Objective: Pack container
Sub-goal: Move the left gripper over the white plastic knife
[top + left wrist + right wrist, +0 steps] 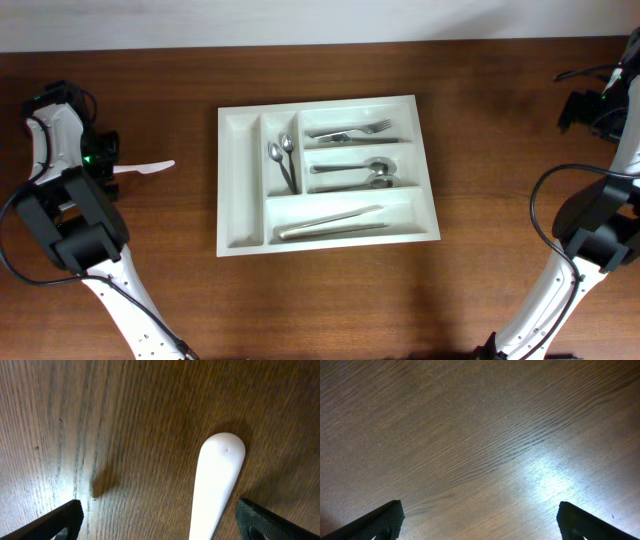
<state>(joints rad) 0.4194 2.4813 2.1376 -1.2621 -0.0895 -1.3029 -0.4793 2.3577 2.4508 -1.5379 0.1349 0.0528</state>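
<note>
White container [240, 190] sits between left tool [157, 510] and right tool [479, 510], well apart.

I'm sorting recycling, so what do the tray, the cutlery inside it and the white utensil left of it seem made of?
Tray: likely plastic, smooth white, moulded dividers.
Cutlery: apparently metal, silvery with bright glints.
White utensil: probably plastic, opaque, smooth, small moulding dot.
</note>
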